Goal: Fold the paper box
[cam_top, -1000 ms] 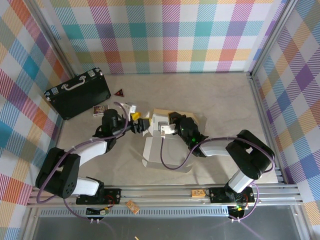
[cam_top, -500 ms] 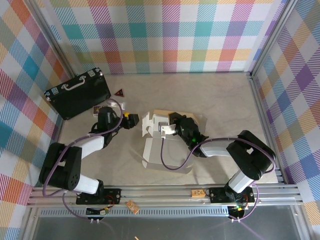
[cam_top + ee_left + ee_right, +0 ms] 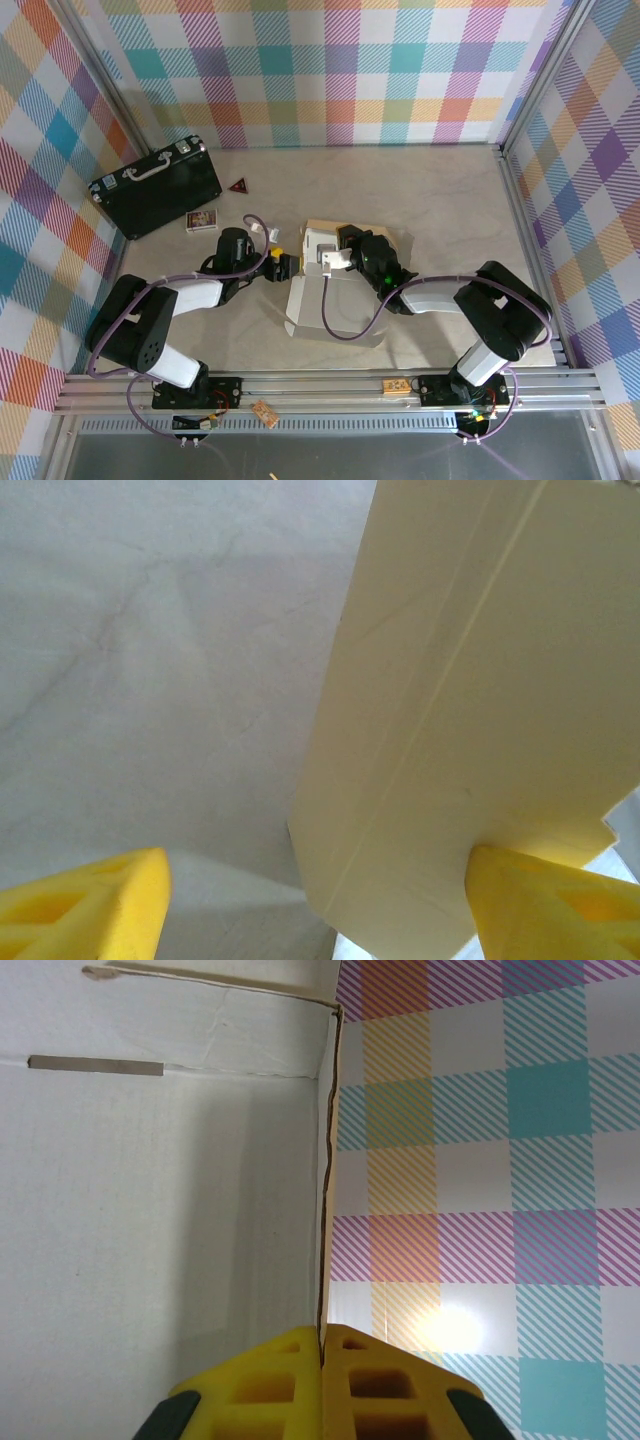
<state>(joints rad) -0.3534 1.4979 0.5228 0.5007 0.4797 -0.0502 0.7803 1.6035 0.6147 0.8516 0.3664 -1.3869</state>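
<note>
The left arm (image 3: 193, 296) and right arm (image 3: 436, 293) have black joint housings and white link shells, each trailed by a looping purple cable (image 3: 346, 336). Their fingers (image 3: 88, 910) are bright yellow, moulded with hollow cut-outs.

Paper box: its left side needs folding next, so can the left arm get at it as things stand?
Probably yes: the left gripper is open right at the paper box, with a tan panel between its fingers and nothing blocking.

Bright, even light casts soft shadows on the table (image 3: 420, 200), with glare on the plaid wall (image 3: 440, 1328).
</note>
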